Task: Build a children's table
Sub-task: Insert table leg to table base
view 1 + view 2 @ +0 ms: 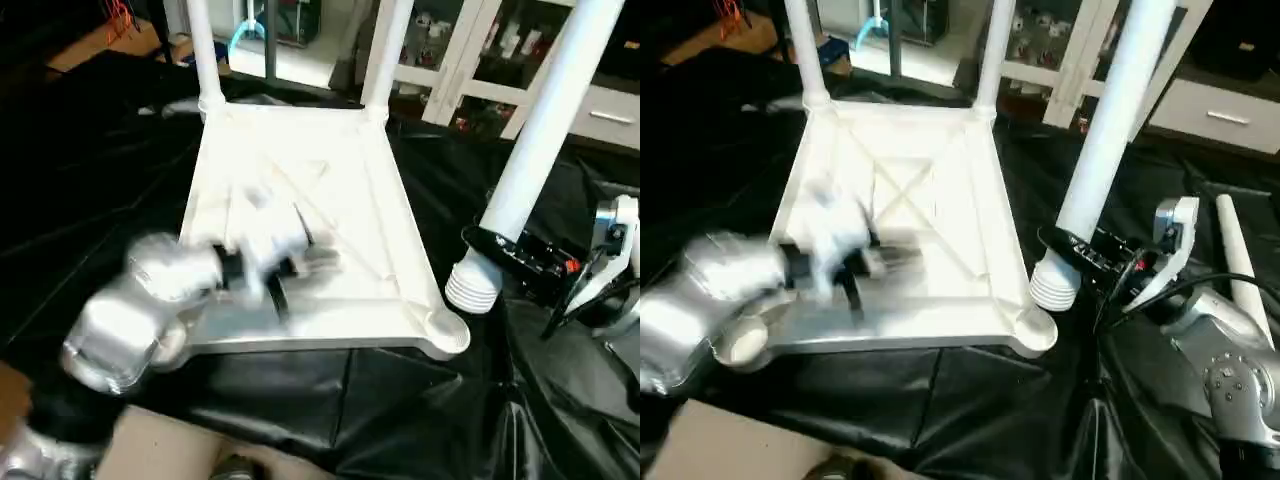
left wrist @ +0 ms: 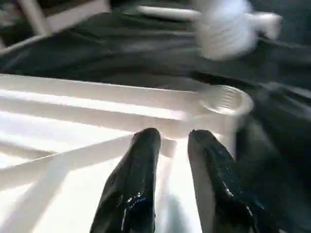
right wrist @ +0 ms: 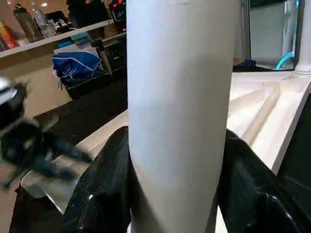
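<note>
Head views: table top lies upside down on black sheeting, X-ribs facing up. Two legs are seated upright in the far corner sockets. Near right corner socket is empty. Right pincer is clamped round a third leg just above its ribbed end; that end hangs just beside the empty socket, off to its outer side, leg leaning away to the upper right. A fourth leg lies on the sheeting past the right arm. Left pincer is blurred, low over the ribbed underside near the front rim; near left socket sits under the left forearm and looks empty.

Left wrist view: black fingers a narrow gap apart, nothing between them, pointing across the underside toward the empty socket. Ribbed leg end shows blurred beyond it.

Right wrist view: both fingers pressed on either side of the leg tube, firm hold. Table top behind.

Step in hand, as I read it: fitting leg three into the near right socket. Next move needs the leg end brought over the socket, tube stood more upright, then pushed down. Left pincer could brace the top so it doesn't slide.
</note>
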